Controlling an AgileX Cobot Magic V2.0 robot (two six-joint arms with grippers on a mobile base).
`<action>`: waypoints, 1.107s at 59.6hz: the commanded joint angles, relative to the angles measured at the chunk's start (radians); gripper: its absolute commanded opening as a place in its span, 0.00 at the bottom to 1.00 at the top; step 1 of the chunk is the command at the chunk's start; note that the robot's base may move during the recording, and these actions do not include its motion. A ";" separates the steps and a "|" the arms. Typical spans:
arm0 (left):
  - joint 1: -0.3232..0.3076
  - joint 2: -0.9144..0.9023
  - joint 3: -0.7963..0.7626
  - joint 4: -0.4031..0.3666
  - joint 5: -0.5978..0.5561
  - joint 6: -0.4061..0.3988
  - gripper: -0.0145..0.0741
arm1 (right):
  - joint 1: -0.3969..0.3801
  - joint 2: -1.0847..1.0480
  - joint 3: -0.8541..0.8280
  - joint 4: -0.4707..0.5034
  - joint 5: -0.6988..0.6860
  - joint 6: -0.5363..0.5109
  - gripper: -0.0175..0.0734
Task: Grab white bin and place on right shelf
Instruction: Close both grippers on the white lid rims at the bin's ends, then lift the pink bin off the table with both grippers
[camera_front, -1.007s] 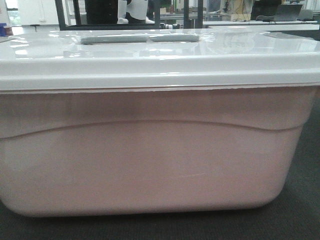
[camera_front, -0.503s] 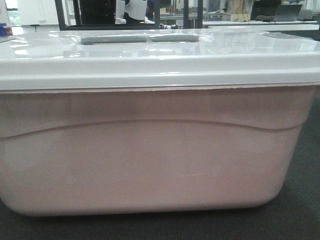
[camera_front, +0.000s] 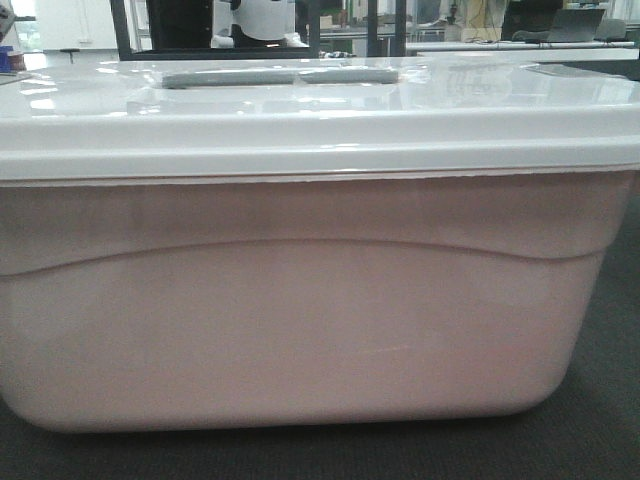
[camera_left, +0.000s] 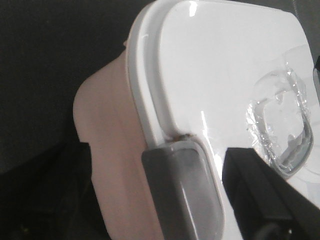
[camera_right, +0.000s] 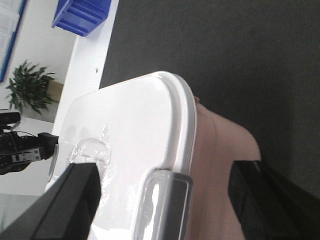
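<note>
Left gripper (camera_left: 160, 160) and right gripper (camera_right: 165, 172) gape wide astride the white bin (camera_front: 300, 330) ends; I'd close evenly, then lift level.

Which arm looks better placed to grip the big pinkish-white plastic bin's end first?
Right, marginally. The right gripper stands open, both fingers plainly straddling the grey latch of the translucent pinkish-white bin. The left gripper straddles likewise, but its outer finger is lost in shadow.

I see the bin (camera_front: 300, 330) filling the frame, lid (camera_front: 320, 130) seated, grey handle (camera_front: 280, 76) on top. It sits on dark floor (camera_front: 600, 420). Black uprights (camera_front: 122, 30) and a pale tabletop (camera_front: 520, 45) behind.
</note>
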 joint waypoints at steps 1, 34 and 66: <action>0.001 -0.026 -0.017 -0.094 0.126 0.010 0.66 | 0.003 -0.021 0.015 0.105 0.137 -0.034 0.88; 0.001 -0.026 0.112 -0.255 0.117 0.032 0.66 | 0.160 0.000 0.034 0.101 0.048 -0.056 0.88; 0.001 -0.026 0.119 -0.306 0.115 0.032 0.64 | 0.202 0.076 0.034 0.129 0.109 -0.095 0.87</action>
